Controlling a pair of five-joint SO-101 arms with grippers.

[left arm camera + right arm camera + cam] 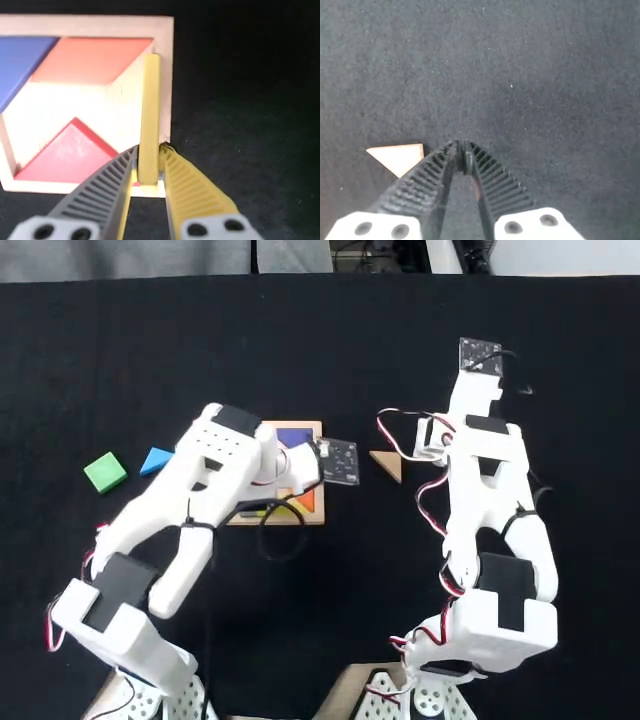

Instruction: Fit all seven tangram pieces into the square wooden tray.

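Note:
The square wooden tray [165,30] holds a blue piece [20,60], an orange parallelogram [90,60] and a red triangle [70,152]. My left gripper [148,165] is shut on a yellow piece [149,110], held on edge over the tray's inside by one wall. In the high view the tray [312,426] lies partly under the left arm [200,490]. A pale wooden triangle [388,464] lies right of the tray, beside my right gripper [461,150], which is shut on nothing; the same wooden triangle [397,156] sits by its fingers. A green square [105,472] and a blue triangle [155,460] lie left of the tray.
Black cloth covers the table [330,350]. The right arm [490,510] stands at the right, its wrist near the far middle. The arm bases sit at the front edge.

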